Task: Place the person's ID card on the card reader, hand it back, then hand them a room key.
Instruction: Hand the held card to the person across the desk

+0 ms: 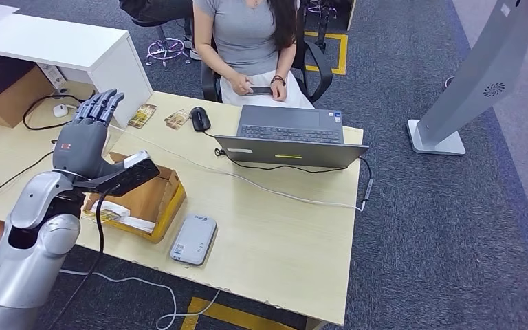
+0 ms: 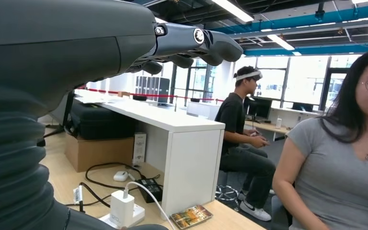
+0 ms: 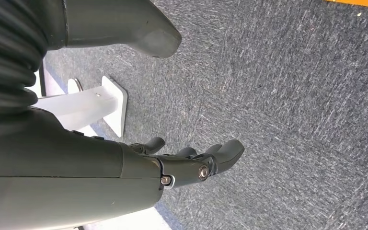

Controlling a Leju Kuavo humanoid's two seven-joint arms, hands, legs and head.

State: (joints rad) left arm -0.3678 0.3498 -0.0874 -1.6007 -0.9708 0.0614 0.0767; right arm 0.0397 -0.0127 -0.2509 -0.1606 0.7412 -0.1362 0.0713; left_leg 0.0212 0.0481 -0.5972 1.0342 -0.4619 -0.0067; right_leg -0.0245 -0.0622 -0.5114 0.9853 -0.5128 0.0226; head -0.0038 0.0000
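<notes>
Your left hand (image 1: pixel 86 134) is raised over the desk's left end, fingers straight and apart, holding nothing. Your right hand (image 3: pixel 191 163) hangs beside you above the carpet, fingers loosely extended, also empty. The person (image 1: pixel 247 34) seated across the desk holds a small dark flat item (image 1: pixel 261 90) in both hands at lap level; whether it is the ID card you cannot tell. A card should be thin, stiff, light and slick, so pinch it by an edge. The white card reader (image 1: pixel 193 239) lies flat near your edge of the pale wooden desk (image 1: pixel 282 234), just beside the open cardboard box (image 1: pixel 144 203). A laptop (image 1: pixel 290 135) and white cable (image 1: pixel 275 192) lie between you and the person, with blue-grey carpet around.
</notes>
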